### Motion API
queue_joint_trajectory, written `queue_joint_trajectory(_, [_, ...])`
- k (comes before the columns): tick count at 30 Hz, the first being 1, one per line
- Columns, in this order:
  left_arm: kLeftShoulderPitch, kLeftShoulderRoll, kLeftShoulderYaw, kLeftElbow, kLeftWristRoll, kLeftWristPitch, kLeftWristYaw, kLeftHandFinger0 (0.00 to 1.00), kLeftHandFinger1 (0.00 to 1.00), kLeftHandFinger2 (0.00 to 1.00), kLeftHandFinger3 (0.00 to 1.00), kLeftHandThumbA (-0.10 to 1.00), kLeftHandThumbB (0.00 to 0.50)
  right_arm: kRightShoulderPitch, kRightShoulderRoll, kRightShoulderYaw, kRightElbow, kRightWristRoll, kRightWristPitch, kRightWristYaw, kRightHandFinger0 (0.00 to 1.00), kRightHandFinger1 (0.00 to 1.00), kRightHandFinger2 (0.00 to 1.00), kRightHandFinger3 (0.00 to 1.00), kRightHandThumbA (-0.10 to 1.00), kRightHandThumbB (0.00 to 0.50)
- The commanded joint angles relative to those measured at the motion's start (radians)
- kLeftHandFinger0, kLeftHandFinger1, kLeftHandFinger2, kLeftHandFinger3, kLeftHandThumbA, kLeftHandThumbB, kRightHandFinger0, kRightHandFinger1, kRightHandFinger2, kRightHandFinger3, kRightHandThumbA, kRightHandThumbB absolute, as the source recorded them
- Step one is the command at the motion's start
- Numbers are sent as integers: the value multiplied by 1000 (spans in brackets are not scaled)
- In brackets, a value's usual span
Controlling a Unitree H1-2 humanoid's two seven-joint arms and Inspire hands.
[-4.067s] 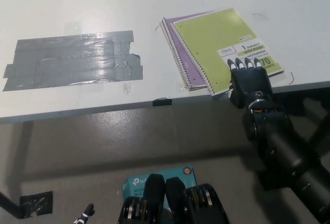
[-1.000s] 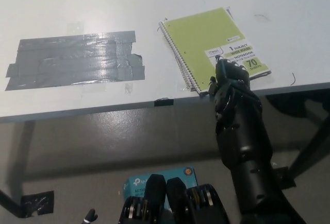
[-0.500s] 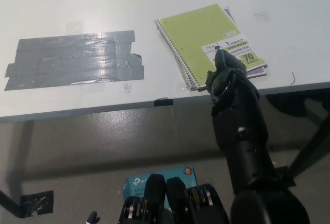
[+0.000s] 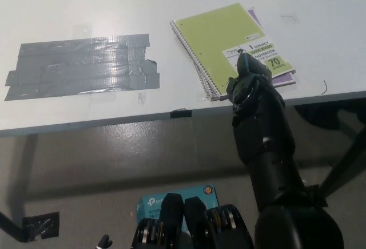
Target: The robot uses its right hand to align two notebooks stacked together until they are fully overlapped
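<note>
Hovering above the green notebook [image 4: 226,37] at the frame's upper right, the black right robot hand [image 4: 249,80] is over its lower edge, finger spread unclear, while the purple notebook [image 4: 281,78] underneath is peeking out on the white surface [image 4: 86,8]

Single head view, looking steeply down on white table [image 4: 171,8] front edge and floor [image 4: 114,163] below; medium distance.
</note>
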Motion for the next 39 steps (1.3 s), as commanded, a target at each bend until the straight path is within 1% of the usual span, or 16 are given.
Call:
queue_joint_trajectory(1, [16, 1, 11, -23, -19, 0, -7, 517, 594, 712, 1000, 1000, 500, -20, 24, -43, -17, 15, 17, 12, 1000, 1000, 1000, 1000, 1000, 337])
queue_joint_trajectory(5, [20, 1, 11, -21, -12, -5, -3, 497, 578, 701, 1000, 1000, 500, -82, 14, -68, -37, -72, 17, -14, 1000, 1000, 1000, 1000, 1000, 313])
queue_joint_trajectory(9, [22, 4, 15, -21, -16, -4, -6, 575, 601, 713, 1000, 1000, 500, -157, 3, -77, -42, -69, 17, -110, 1000, 1000, 1000, 1000, 1000, 289])
queue_joint_trajectory(10, [22, 4, 17, -18, -17, -7, -5, 505, 600, 717, 1000, 1000, 500, -177, -10, -46, -45, -132, 17, -94, 1000, 1000, 1000, 1000, 1000, 273])
queue_joint_trajectory(12, [22, 5, 19, -18, -15, -8, -4, 518, 590, 704, 1000, 1000, 500, -203, -18, -42, -38, -132, 17, -104, 1000, 1000, 1000, 1000, 1000, 250])
queue_joint_trajectory(19, [22, 8, 41, -5, -39, -8, -21, 843, 709, 741, 1000, 1000, 500, -377, -45, -64, -23, -53, 17, -206, 1000, 1000, 1000, 1000, 1000, 189])
queue_joint_trajectory(23, [30, 0, 60, 9, -54, -25, -14, 860, 661, 680, 1000, 1000, 500, -498, -73, -57, -1, 102, 17, -291, 1000, 1000, 1000, 1000, 1000, 208])
queue_joint_trajectory(25, [34, 13, 50, 7, -39, -25, -14, 937, 700, 687, 1000, 1000, 500, -545, -108, -20, -4, 138, 17, -292, 1000, 1000, 1000, 1000, 1000, 176])
queue_joint_trajectory(26, [35, 16, 50, 10, -32, -30, -9, 937, 713, 727, 1000, 1000, 500, -562, -127, -8, -15, 152, 17, -263, 1000, 1000, 1000, 1000, 1000, 180])
queue_joint_trajectory(28, [35, 16, 49, 10, -30, -30, -7, 783, 695, 734, 1000, 1000, 500, -571, -170, 15, -68, 245, 12, -217, 1000, 1000, 1000, 1000, 1000, 181])
queue_joint_trajectory(32, [42, 15, 59, 3, -35, -30, -2, 763, 683, 706, 1000, 1000, 500, -554, -242, 50, -182, 286, 17, -142, 1000, 1000, 1000, 1000, 1000, 235])
queue_joint_trajectory(33, [53, 16, 58, -1, -38, -35, -6, 762, 674, 700, 1000, 1000, 500, -507, -261, 61, -272, 331, 17, -88, 1000, 1000, 1000, 1000, 1000, 268])
queue_joint_trajectory(35, [53, 13, 58, -6, -37, -29, -3, 683, 638, 689, 1000, 1000, 500, -376, -325, 105, -499, 374, -28, 29, 1000, 1000, 1000, 1000, 1000, 250])
queue_joint_trajectory(36, [55, 19, 61, -11, -38, -28, -6, 762, 636, 679, 1000, 1000, 500, -307, -354, 127, -608, 375, -33, 90, 1000, 1000, 1000, 1000, 1000, 237])
queue_joint_trajectory(37, [49, 31, 59, -12, -44, -37, -21, 738, 596, 658, 1000, 1000, 500, -105, -412, 151, -907, 356, -11, 248, 1000, 1000, 1000, 1000, 1000, 283])
queue_joint_trajectory(39, [38, 34, 62, -8, -45, -36, -22, 714, 588, 655, 1000, 1000, 500, -61, -430, 159, -968, 371, -1, 283, 1000, 1000, 1000, 1000, 1000, 284])
